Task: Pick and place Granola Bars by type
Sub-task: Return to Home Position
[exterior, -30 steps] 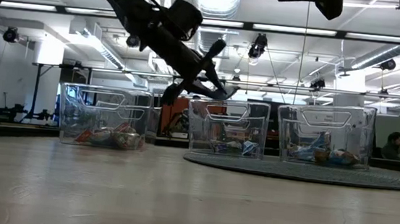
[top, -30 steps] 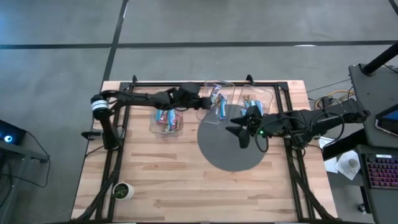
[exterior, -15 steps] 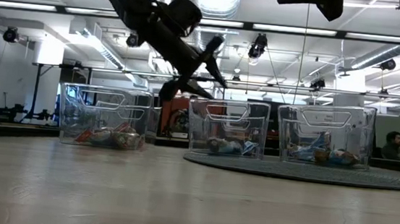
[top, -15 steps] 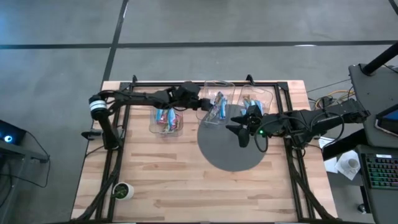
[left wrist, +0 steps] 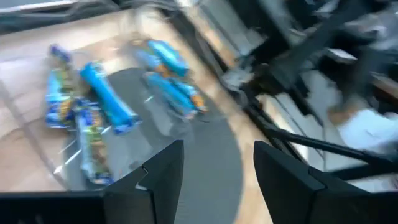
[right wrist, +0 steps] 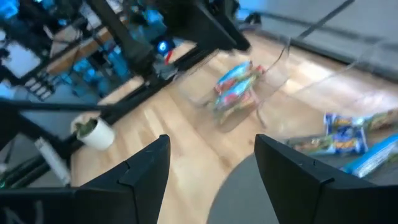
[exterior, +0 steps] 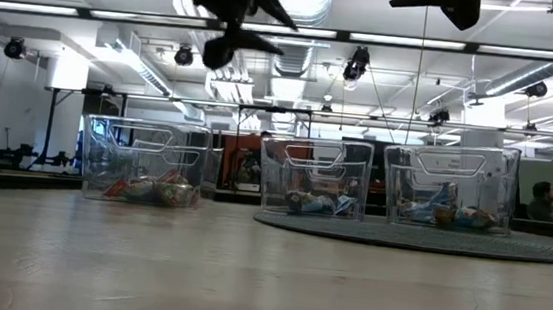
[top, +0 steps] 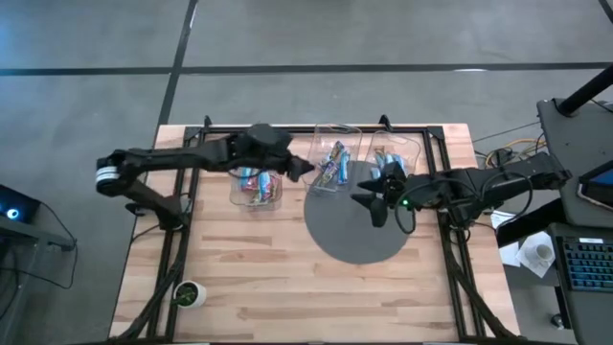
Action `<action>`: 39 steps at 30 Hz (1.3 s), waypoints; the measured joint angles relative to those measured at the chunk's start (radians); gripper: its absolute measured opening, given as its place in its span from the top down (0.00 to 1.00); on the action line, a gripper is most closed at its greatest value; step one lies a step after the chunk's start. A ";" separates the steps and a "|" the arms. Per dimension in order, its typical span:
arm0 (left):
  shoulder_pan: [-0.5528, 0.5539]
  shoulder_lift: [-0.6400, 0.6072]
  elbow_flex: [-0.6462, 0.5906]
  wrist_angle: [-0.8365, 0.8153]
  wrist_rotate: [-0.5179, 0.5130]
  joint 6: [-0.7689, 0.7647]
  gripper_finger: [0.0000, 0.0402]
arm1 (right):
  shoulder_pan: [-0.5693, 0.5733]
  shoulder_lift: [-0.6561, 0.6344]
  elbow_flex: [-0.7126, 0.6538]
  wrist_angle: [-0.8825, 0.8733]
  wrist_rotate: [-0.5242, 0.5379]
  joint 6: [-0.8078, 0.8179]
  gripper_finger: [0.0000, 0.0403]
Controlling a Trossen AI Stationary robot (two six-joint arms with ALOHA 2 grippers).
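Observation:
Three clear bins stand in a row at the table's far side. The left bin (top: 257,185) holds red multicoloured Granola Bars (right wrist: 236,84). Blue bars (left wrist: 93,106) lie in the middle bin (top: 335,161), and more bars (exterior: 442,212) lie in the right bin (top: 397,155). My left gripper (top: 305,169) hangs open and empty high between the left and middle bins, and the low view shows it (exterior: 238,16) well above their rims. My right gripper (top: 364,203) is open and empty over the grey round mat (top: 356,240), near the right bin.
The middle and right bins stand on the mat's far part. A small white cup with a green plant (top: 189,293) sits near the table's front left corner. Black frame rails run along the left, right and far edges. Bare wood lies at the front.
My left gripper has opened above the middle bin. It has then risen and drawn back toward the table's left edge, and now stands between the left and middle bins. My right gripper has kept still.

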 joint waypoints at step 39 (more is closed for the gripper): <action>-0.328 -0.632 -1.015 1.045 -0.159 -0.105 0.56 | 0.000 -0.651 -0.543 0.289 -0.269 -0.104 0.44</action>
